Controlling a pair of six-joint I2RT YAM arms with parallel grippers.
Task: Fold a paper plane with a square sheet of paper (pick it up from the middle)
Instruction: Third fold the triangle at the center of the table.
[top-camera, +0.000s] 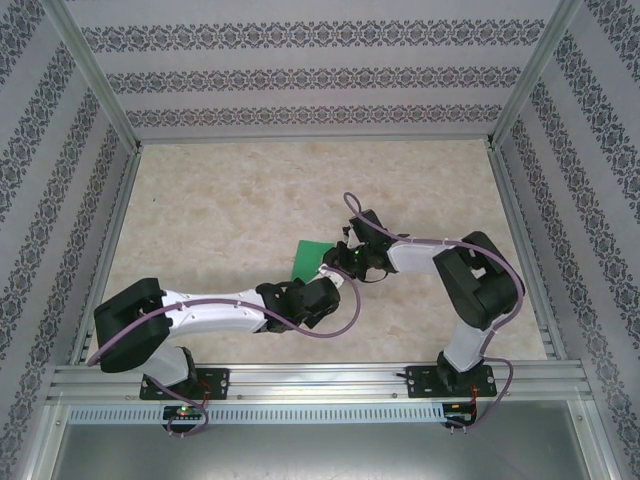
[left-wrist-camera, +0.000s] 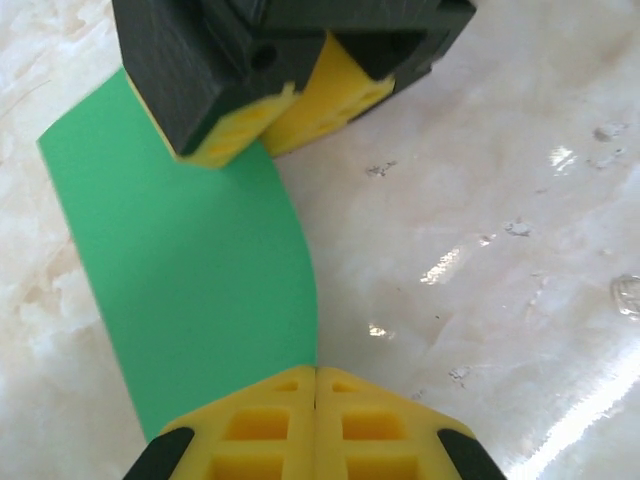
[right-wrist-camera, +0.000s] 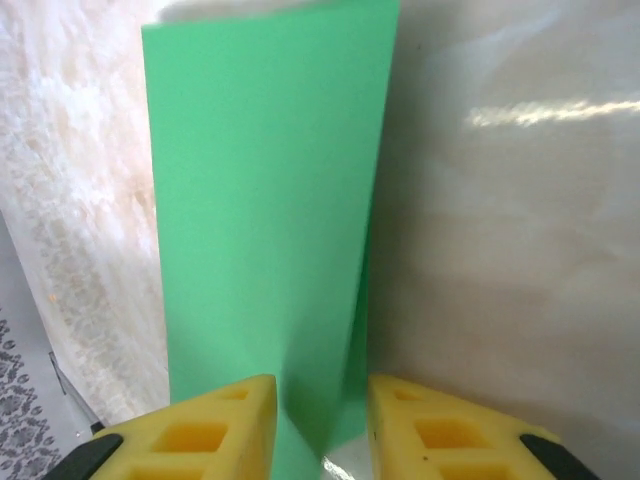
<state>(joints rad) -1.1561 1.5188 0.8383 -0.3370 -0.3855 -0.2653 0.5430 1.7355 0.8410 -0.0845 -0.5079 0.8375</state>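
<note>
Risk, main: the thin bright green paper sheet (left-wrist-camera: 190, 260), folded over into a long strip, lies on the pale marbled table (top-camera: 220, 190) between the two arms. Its long edge reads curved in the left wrist view, so it is probably bowed rather than flat. It looks firmly pinned at one end only. If the left tool (left-wrist-camera: 316, 390) pulls or lifts from here, the free length could swing round and the layers slip out of register. The crease would then set crooked, and every later fold of the plane would carry that error. Thin paper twisted at a pinch point may also dimple or tear.

Risk, second: the right tool (right-wrist-camera: 320, 405) straddles the other end of the green paper sheet. A sideways move could snag the edge and drag the strip out of the opposite grip.

Left tool: yellow pads pressed together with no gap, the strip's end nipped between them.

Right tool: pads apart with a moderate gap, not wide, and the strip runs up through it. I cannot tell whether either pad touches the paper.
</note>
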